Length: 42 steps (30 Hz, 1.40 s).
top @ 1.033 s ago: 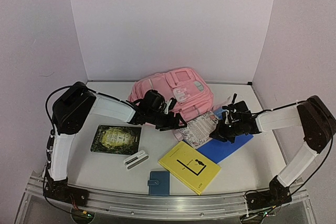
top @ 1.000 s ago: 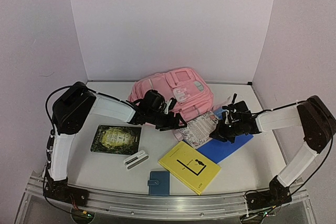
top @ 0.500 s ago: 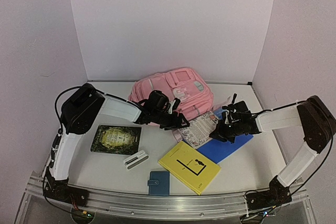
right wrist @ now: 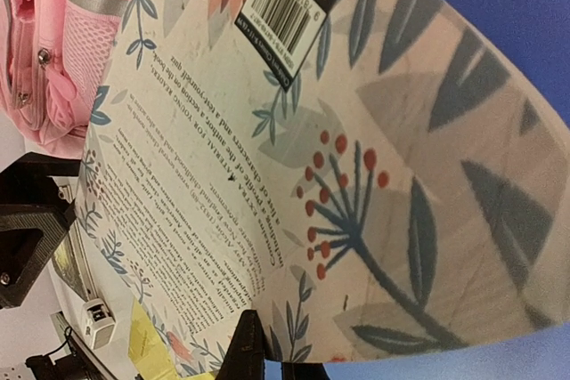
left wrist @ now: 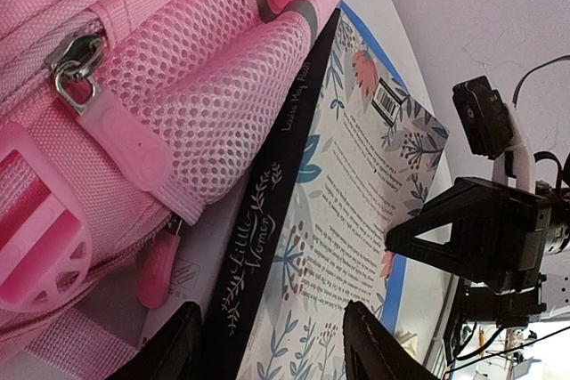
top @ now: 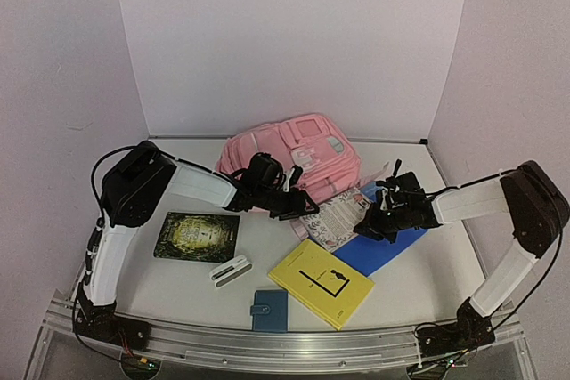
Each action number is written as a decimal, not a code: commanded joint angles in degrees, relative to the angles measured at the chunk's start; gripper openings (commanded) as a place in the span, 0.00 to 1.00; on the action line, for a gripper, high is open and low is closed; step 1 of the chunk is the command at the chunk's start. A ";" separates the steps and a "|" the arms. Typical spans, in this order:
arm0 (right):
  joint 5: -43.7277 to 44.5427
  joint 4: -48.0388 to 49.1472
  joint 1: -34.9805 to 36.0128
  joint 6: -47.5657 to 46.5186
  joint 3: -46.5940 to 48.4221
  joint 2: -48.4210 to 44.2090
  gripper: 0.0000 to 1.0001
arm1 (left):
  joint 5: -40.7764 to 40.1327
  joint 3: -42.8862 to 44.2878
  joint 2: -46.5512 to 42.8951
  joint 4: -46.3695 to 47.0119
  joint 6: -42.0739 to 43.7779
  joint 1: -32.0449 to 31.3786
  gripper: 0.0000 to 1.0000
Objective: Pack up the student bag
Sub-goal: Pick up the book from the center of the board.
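The student bag (top: 294, 153), a pink backpack, lies at the back of the table; its mesh side pocket (left wrist: 223, 104) and zip pulls fill the left wrist view. A floral paperback (top: 331, 217) leans against the bag's front edge, back cover up, with its dark spine (left wrist: 267, 193) toward the bag. My left gripper (top: 298, 205) is open, and its fingers (left wrist: 272, 309) stand either side of the spine. My right gripper (top: 370, 224) is shut on the paperback's outer edge (right wrist: 272, 353), where the cover (right wrist: 267, 131) bends upward.
A blue folder (top: 387, 246) lies under the paperback. A yellow book (top: 322, 282), a dark green book (top: 197, 236), a small white case (top: 231, 270) and a blue wallet (top: 269, 310) lie toward the front. Walls close in on three sides.
My left gripper has moved in closer to the paperback's spine and its jaws have narrowed. The right gripper keeps its hold and has barely moved.
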 commanded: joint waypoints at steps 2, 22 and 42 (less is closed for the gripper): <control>0.63 8.15 1.07 -0.68 0.73 3.40 0.00 | 9.65 -0.14 -2.53 7.45 -3.72 -2.84 0.50; 2.34 9.69 1.07 0.64 0.25 6.18 0.00 | 10.01 -1.41 -4.34 9.77 -4.99 -7.52 0.45; 5.93 9.84 1.00 2.21 -1.39 2.44 0.00 | 7.89 -2.64 -8.07 3.46 -1.91 -9.45 0.13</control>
